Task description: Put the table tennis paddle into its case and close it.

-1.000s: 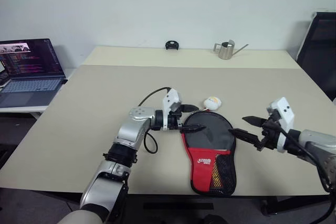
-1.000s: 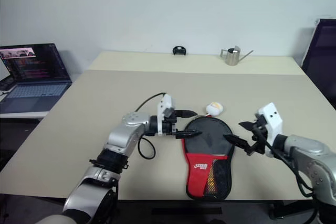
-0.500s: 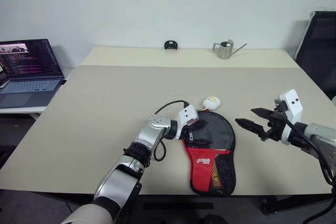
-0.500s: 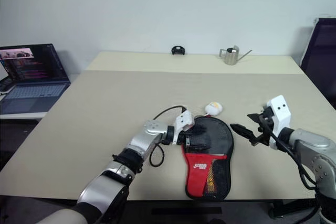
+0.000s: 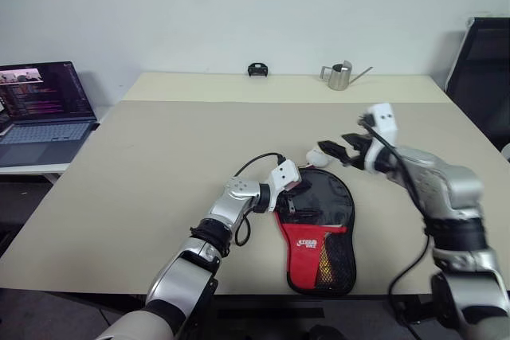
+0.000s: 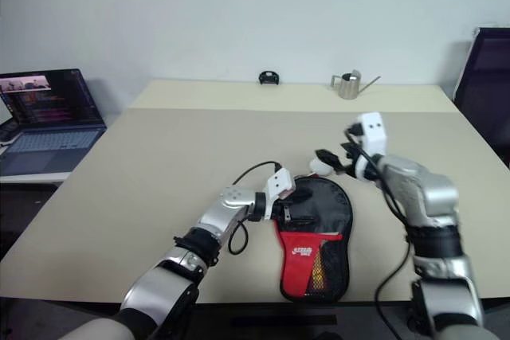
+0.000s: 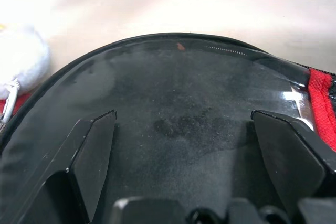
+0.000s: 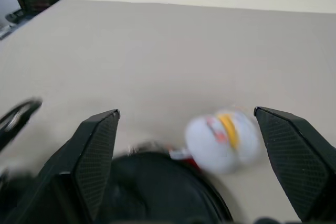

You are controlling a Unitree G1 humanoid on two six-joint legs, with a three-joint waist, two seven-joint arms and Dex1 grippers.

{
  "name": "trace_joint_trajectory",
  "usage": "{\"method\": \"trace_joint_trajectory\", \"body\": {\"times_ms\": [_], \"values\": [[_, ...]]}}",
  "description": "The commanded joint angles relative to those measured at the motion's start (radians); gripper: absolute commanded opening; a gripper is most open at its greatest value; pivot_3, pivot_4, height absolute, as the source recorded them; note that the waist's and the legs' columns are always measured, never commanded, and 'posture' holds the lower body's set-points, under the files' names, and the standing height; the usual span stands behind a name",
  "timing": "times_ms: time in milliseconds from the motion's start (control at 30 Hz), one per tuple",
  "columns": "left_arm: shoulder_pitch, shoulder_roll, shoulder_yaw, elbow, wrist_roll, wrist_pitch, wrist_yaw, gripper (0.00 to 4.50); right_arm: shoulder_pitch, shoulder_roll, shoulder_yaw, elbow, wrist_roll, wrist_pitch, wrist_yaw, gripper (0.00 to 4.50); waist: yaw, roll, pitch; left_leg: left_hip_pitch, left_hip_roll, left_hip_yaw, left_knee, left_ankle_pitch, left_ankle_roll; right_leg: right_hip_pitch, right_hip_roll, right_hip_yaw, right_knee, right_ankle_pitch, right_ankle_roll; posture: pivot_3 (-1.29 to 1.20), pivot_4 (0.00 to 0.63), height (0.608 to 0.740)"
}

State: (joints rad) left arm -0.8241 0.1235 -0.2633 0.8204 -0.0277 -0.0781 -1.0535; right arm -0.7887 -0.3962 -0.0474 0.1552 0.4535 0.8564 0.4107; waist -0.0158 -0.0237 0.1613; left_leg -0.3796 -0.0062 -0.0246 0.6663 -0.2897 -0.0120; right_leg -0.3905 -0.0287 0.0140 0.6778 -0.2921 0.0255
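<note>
The case (image 5: pixel 323 224) lies flat near the table's front edge: a black round top, a red panel with a white logo, and a mesh pocket toward me. The table tennis paddle is hidden; no wooden handle shows. My left gripper (image 5: pixel 296 198) is open, low over the case's left edge. In the left wrist view its fingers (image 7: pixel 94 145) spread wide over the black fabric (image 7: pixel 178 93). My right gripper (image 5: pixel 335 147) hangs open above the case's far end, next to a small white plush ball (image 8: pixel 223 140) with nothing between its fingers.
The white ball (image 5: pixel 317 157) lies at the case's far end. A laptop (image 5: pixel 40 109) stands at the far left. A metal watering can (image 5: pixel 341 76) and a small black object (image 5: pixel 256 69) stand at the back. A black chair (image 5: pixel 482 69) is at the right.
My right gripper swung from beside the case's right side forward and left to above its far end. My left gripper came down onto the case's left edge, then stayed.
</note>
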Motion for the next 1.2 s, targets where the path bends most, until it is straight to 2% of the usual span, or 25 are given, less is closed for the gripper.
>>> {"method": "trace_joint_trajectory", "body": {"times_ms": [33,200,400,567,800,933,1133,1200], "values": [[0.034,0.000,-0.004,-0.015,0.012,0.008,0.005,4.47,-0.082,0.043,0.030,0.207,-0.097,-0.169,-0.003,4.50,0.000,0.000,0.000,0.000,0.000,0.000,0.000,0.000,0.000,0.000,0.000,0.000,0.000,0.000,0.000,0.00,0.150,0.740],[0.054,0.004,-0.006,-0.054,0.011,0.028,0.012,4.47,-0.196,0.106,0.043,0.553,-0.200,-0.386,-0.001,4.50,-0.005,0.000,0.000,-0.001,0.000,0.001,0.000,0.000,0.000,-0.001,-0.002,0.000,-0.001,0.000,0.000,0.00,0.150,0.740],[0.081,0.013,-0.011,-0.104,0.010,0.053,0.019,4.47,-0.285,0.139,0.031,0.829,-0.277,-0.571,-0.014,4.50,-0.013,0.001,0.000,-0.001,0.000,0.001,0.000,0.000,0.000,-0.001,-0.002,0.001,-0.001,0.000,0.000,0.00,0.150,0.740],[0.100,0.018,-0.015,-0.140,0.012,0.073,0.025,4.47,-0.310,0.170,0.036,0.943,-0.319,-0.642,-0.011,4.50,-0.015,0.001,0.000,-0.001,0.000,0.001,0.000,0.000,0.000,-0.001,-0.002,0.001,0.000,0.000,0.000,0.00,0.150,0.740],[0.120,0.022,-0.020,-0.172,0.013,0.091,0.034,4.47,-0.316,0.203,0.031,0.982,-0.354,-0.669,-0.011,4.50,-0.016,0.002,-0.001,0.000,0.000,0.001,0.000,0.000,0.000,-0.001,-0.002,0.001,0.000,0.000,0.000,0.00,0.150,0.740],[0.123,0.021,-0.022,-0.171,0.015,0.093,0.042,4.50,-0.314,0.207,0.017,0.982,-0.360,-0.681,-0.025,3.61,-0.016,0.002,-0.001,0.000,0.000,0.001,0.000,0.000,0.000,-0.001,-0.002,0.001,0.001,0.000,0.000,0.00,0.150,0.740],[0.117,0.018,-0.025,-0.138,0.029,0.092,0.065,4.50,-0.304,0.208,0.013,0.971,-0.364,-0.677,-0.021,1.56,-0.016,0.002,-0.001,0.000,0.000,0.001,0.000,0.000,0.000,-0.001,-0.002,0.001,0.001,0.000,0.000,0.00,0.150,0.740],[0.108,0.013,-0.028,-0.116,0.037,0.090,0.078,4.50,-0.302,0.206,0.012,0.965,-0.366,-0.677,-0.023,1.14,-0.015,0.002,-0.001,0.000,0.000,0.001,0.000,0.000,0.000,-0.001,-0.002,0.001,0.001,0.000,0.000,0.00,0.150,0.740]]}}
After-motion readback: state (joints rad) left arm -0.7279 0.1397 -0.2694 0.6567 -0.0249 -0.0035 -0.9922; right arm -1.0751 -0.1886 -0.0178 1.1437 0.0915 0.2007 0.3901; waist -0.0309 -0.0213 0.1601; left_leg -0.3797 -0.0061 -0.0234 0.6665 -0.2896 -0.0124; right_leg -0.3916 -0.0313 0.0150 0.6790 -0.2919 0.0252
